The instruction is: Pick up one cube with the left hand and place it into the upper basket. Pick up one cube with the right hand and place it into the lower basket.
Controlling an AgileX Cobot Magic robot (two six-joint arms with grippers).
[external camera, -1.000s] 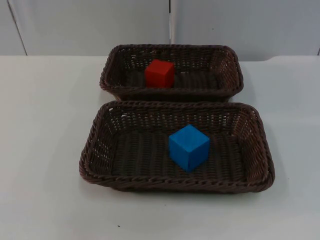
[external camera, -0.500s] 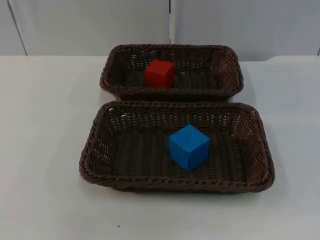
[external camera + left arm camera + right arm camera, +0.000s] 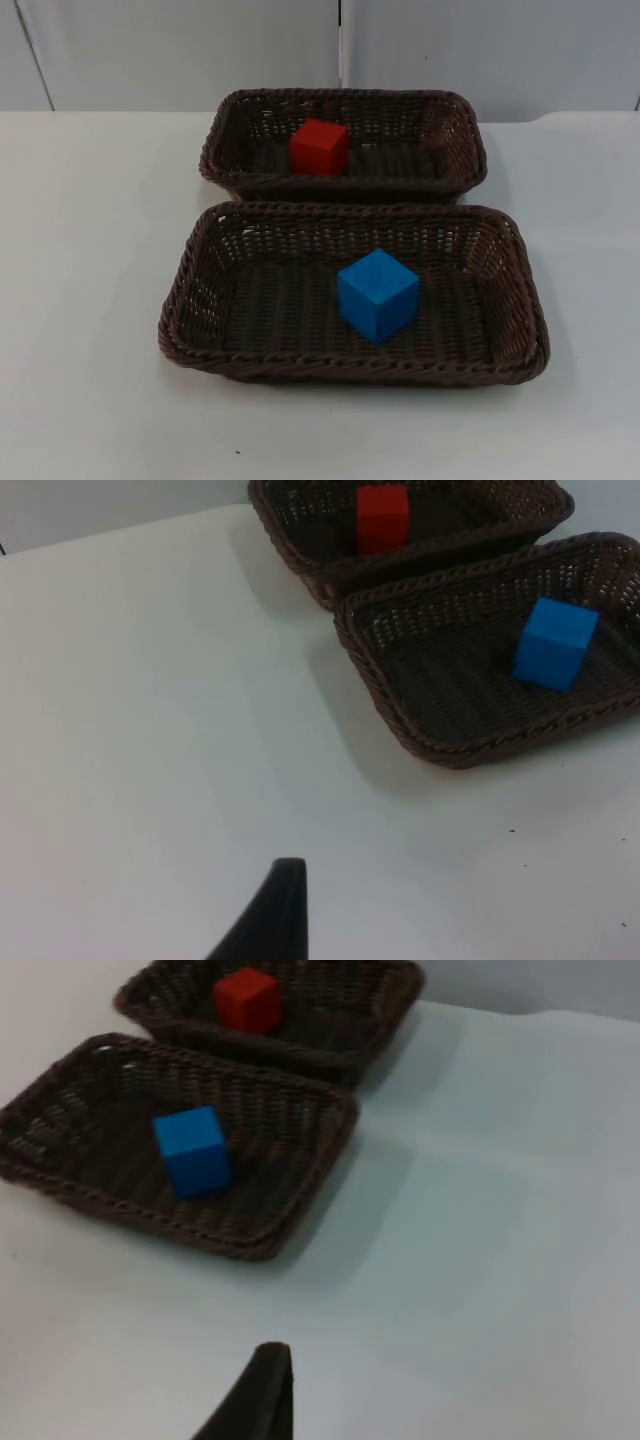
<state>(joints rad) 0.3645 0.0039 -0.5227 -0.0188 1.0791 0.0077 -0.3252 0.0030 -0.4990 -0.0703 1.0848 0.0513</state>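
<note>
Two dark brown woven wicker baskets on white table top (image 3: 90, 250), long sides just beside each other. Red cube (image 3: 320, 147) resting inside upper basket (image 3: 460, 120). Blue cube (image 3: 377, 294) resting inside lower basket (image 3: 200, 250), near centre. Left gripper (image 3: 270, 920) above bare table, well apart from baskets; right gripper (image 3: 255, 1400) likewise. Both empty; whether open or closed: cannot tell.

Baskets: two, dark brown wicker, one behind the other on the table (image 3: 90, 250). Upper basket (image 3: 452, 110), lower basket (image 3: 190, 290).

Cubes: two. One red cube (image 3: 320, 146), lying in the upper basket. One blue cube (image 3: 377, 294), lying in the lower basket.

One cube per basket. Table: one, white. One black fingertip (image 3: 275, 915) in the left wrist view, one black fingertip (image 3: 262, 1395) in the right.
</note>
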